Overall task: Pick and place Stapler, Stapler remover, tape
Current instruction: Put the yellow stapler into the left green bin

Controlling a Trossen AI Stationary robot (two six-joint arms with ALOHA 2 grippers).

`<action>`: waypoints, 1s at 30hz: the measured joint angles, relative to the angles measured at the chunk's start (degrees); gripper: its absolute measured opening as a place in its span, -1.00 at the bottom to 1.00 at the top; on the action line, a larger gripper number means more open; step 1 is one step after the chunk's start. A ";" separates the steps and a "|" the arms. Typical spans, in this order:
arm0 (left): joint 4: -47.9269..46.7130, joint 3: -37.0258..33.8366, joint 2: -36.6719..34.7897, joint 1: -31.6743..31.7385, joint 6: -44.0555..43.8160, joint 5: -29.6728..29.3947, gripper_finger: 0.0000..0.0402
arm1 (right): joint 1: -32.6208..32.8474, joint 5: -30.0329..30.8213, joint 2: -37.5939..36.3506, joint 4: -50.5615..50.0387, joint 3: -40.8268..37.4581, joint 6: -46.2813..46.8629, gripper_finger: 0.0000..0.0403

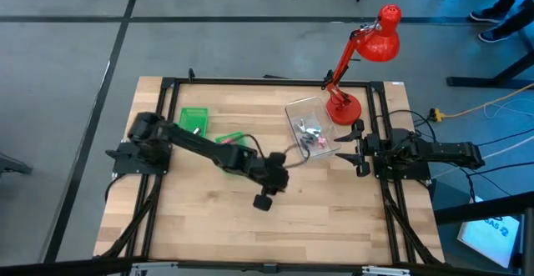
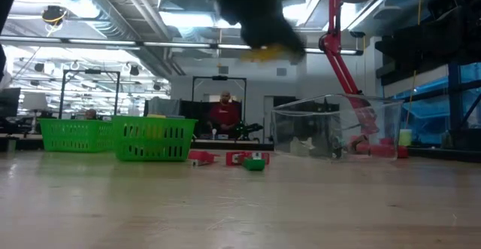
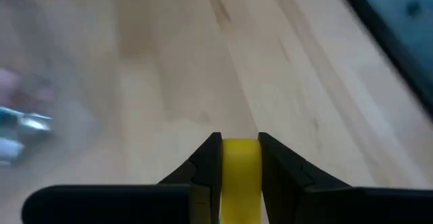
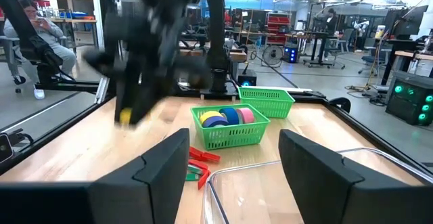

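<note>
Fingers of the left gripper (image 3: 239, 158) pinch a small yellow ring-shaped tape roll (image 3: 240, 176) edge-on, the dark arm stretched from the table's left side across to its middle, raised over bare wooden tabletop (image 1: 334, 218). Just beside it sits a clear plastic bin (image 1: 310, 126) holding small items, with a red desk lamp (image 1: 364, 55) behind. Nearer the arm's base, a green mesh basket (image 4: 230, 130) already holds yellow, blue and pink rolls. Parked at the table's right edge, the right gripper (image 4: 233, 163) is spread wide.
</note>
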 joint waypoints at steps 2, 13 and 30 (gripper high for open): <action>0.26 0.13 -2.73 0.42 -1.13 -2.60 -0.68 | 0.01 0.00 -0.01 0.00 0.00 -0.01 0.15; -13.75 0.13 -12.97 3.55 -12.76 -19.03 -0.68 | 0.00 0.00 0.00 0.00 0.00 0.00 0.15; -49.33 0.16 -19.27 15.64 -34.85 -29.39 -0.68 | 0.02 0.00 0.00 0.00 0.00 -0.02 0.15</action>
